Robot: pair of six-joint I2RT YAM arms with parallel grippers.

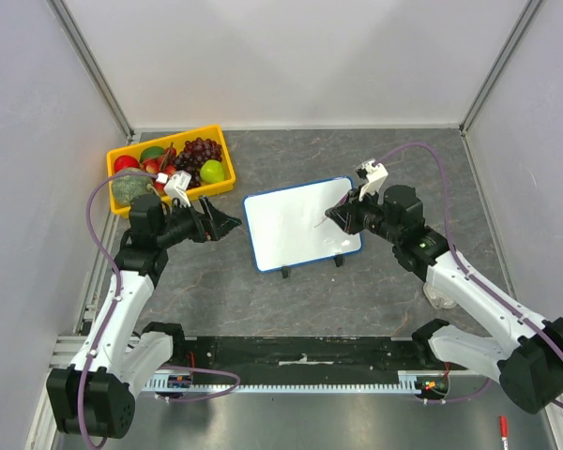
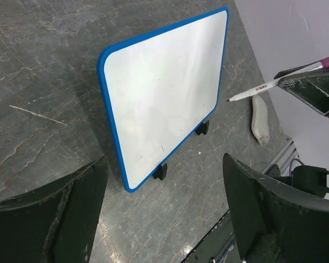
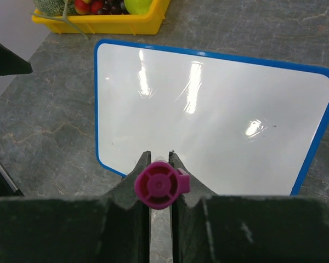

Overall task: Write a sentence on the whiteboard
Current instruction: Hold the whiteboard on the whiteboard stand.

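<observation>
Right pincer (image 1: 338, 217) clenched on a white marker (image 2: 266, 86), purple butt end wedged between the fingers (image 3: 126, 213) in the right wrist view. Red tip aimed toward 9 o'clock at the whiteboard (image 1: 300, 223), close by the board's 3 o'clock edge. Touching or just clear of it: cannot tell.

Left pincer (image 1: 227, 225) released, jaws spread wide and holding nothing. Faces the board's 9 o'clock edge from a short way off, apart from it.

Whiteboard mid-table on the grey marbled top (image 1: 375, 291), between the two pincers. Propped at a slant on two small black feet (image 1: 284, 273) along its 6 o'clock edge. Thin blue frame with rounded corners all round. Face white and glossy, streaked with glare, a few tiny dark specks in the right wrist view.

Yellow tray (image 1: 183, 135) at 10 o'clock from the board, near its corner but apart. Holds dark grapes (image 1: 202, 150), a green apple (image 1: 212, 172), red fruit (image 1: 125, 163) and what looks like a small netted melon.

Pale oblong lump (image 2: 260, 119) on the tabletop at 4 o'clock from the board, beside the right arm. Red-tipped pen (image 1: 503, 431) far out at 5 o'clock, on the metal ledge past the arm bases.
</observation>
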